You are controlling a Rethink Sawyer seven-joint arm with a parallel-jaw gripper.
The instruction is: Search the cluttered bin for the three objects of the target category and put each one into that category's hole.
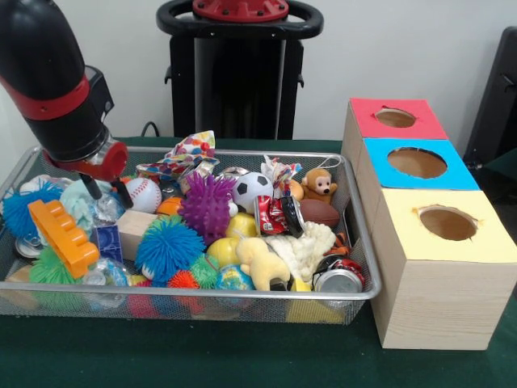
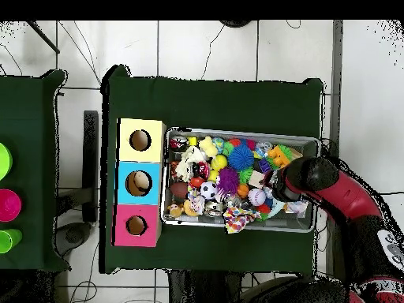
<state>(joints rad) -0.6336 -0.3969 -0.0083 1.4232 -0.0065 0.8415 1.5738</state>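
Observation:
A wire mesh bin [image 1: 202, 292] holds a jumble of toys: a baseball [image 1: 144, 194], a soccer ball [image 1: 252, 190], a brown football [image 1: 319, 212], crushed cans [image 1: 279, 216], a stuffed monkey [image 1: 319, 184], and purple [image 1: 208, 206] and blue [image 1: 168, 246] spiky balls. My gripper [image 1: 108, 191] reaches down into the bin's left end, just left of the baseball. Its fingers stand apart with nothing held between them. In the overhead view the arm [image 2: 331, 185] covers the bin's right end [image 2: 304, 142]. Beside the bin stands a wooden box with red [image 1: 363, 113], blue [image 1: 376, 166] and yellow [image 1: 404, 234] holed tops.
An orange toy block [image 1: 63, 237] and a wooden cube [image 1: 133, 230] lie just below the gripper. A yellow plush [image 1: 260, 260] and another can [image 1: 339, 279] sit near the front rim. Green cloth [image 1: 242, 356] covers the table. Coloured cups [image 2: 6, 205] stand on a neighbouring table.

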